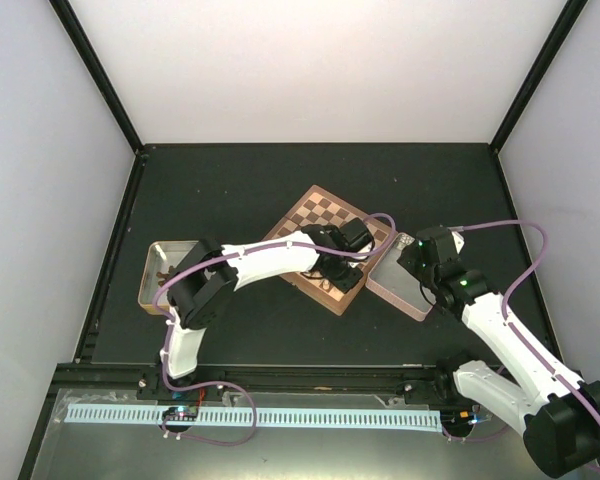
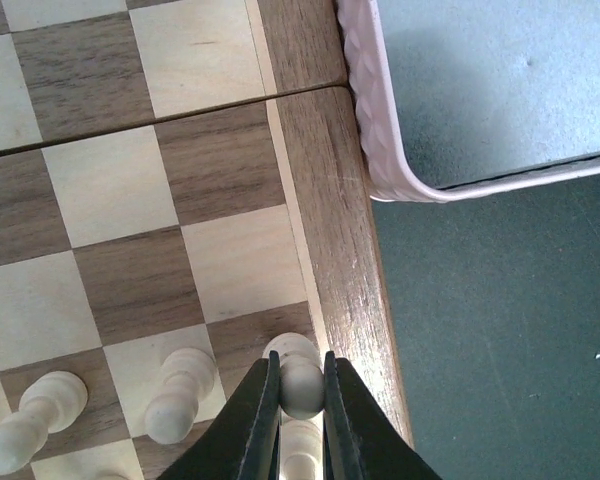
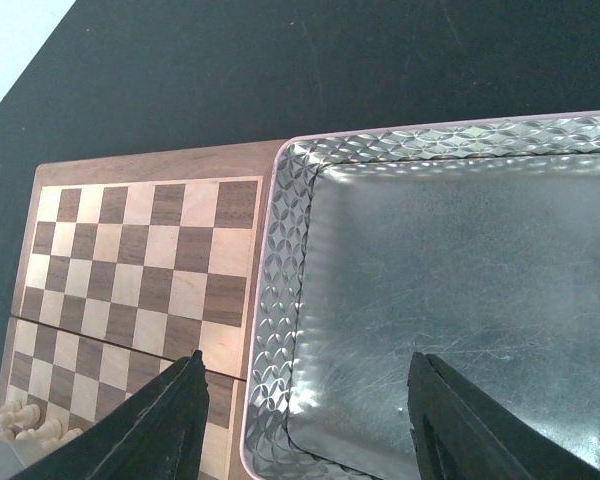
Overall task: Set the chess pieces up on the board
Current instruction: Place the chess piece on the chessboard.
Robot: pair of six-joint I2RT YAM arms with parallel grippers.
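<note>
Left gripper (image 2: 302,372) pinched narrow on a pale chess piece (image 2: 302,392), at an edge square of the board (image 2: 110,180) by its border. Right gripper (image 3: 308,360) spread wide, holding nothing, over the silver tray (image 3: 285,250) touching the board.

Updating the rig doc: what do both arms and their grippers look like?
The left arm and right arm have white rounded links and chunky black joint housings. A lilac cable loops along each. Small green lights glow near the right wrist. The left gripper and right gripper each have two matte black fingers tapering to the tips. No markings readable.
</note>
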